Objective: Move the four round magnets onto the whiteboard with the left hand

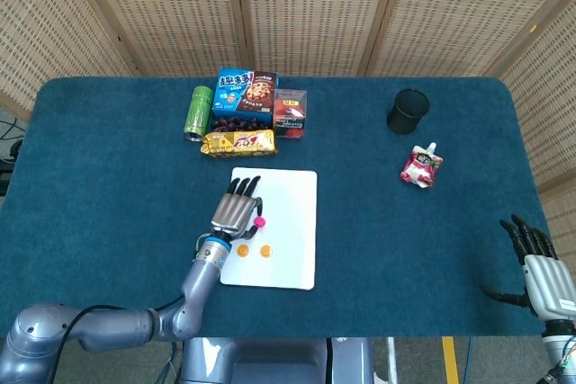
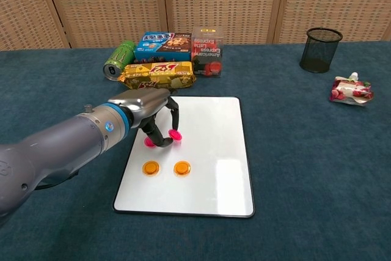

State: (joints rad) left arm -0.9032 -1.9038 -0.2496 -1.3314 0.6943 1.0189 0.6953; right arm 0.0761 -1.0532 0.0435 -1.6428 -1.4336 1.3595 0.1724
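The whiteboard (image 2: pixel 208 151) (image 1: pixel 288 213) lies flat in the middle of the blue table. Two orange magnets (image 2: pixel 150 167) (image 2: pixel 182 167) sit side by side on its lower left part. My left hand (image 2: pixel 157 114) (image 1: pixel 236 211) reaches over the board's left side and pinches a pink magnet (image 2: pixel 176 134) (image 1: pixel 259 221) low at the board's surface. A second pink magnet (image 2: pixel 148 142) lies on the board just left of it, partly hidden by my fingers. My right hand (image 1: pixel 540 267) rests at the table's lower right edge, fingers apart and holding nothing.
Behind the board lie a gold snack packet (image 2: pixel 159 74), a green can (image 2: pixel 118 60) on its side and snack boxes (image 2: pixel 183 47). A black mesh cup (image 2: pixel 320 49) and a red pouch (image 2: pixel 351 91) are at the far right.
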